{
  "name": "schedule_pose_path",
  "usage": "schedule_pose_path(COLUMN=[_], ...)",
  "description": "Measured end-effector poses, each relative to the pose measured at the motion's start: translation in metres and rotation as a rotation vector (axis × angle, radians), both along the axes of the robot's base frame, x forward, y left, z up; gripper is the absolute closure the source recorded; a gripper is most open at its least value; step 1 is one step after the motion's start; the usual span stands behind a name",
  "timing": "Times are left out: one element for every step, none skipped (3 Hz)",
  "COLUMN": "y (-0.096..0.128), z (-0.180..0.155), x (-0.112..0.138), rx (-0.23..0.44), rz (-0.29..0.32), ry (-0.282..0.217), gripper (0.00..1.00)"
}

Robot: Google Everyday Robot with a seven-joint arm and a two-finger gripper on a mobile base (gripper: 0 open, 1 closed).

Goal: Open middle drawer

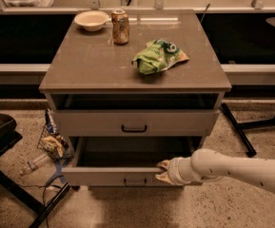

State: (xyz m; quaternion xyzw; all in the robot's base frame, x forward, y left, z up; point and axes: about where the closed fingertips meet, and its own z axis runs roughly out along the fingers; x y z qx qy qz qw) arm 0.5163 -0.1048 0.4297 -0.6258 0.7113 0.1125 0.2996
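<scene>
One white-armed pincer (163,171) sat at the front rim of the one pulled-out, shallow grey-beige middle drawer (103,176); whether apart or clamped could not be told. Above stood one taller-fronted drawer (89,122). On the brown bench (89,65) lay one crumpled green bag (157,56), one tan can (120,26) and one white bowl (91,20).

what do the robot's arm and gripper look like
The arm is a smooth off-white tube with small dark dots, ending in a ribbed white collar. The gripper, at the front edge of the pulled-out drawer, is tan and yellowish.

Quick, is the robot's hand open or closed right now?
Gripper: cannot be told; it sits at the front edge of the pulled-out grey-beige middle drawer.
</scene>
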Motion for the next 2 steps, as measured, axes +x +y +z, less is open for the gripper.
schedule_pose_path(y=[0.0,-0.0001], z=[0.0,-0.0038], x=[0.0,-0.0017], rx=[0.0,-0.002], rz=[0.0,0.007], ry=[0.0,0.023], gripper=[1.0,1.0])
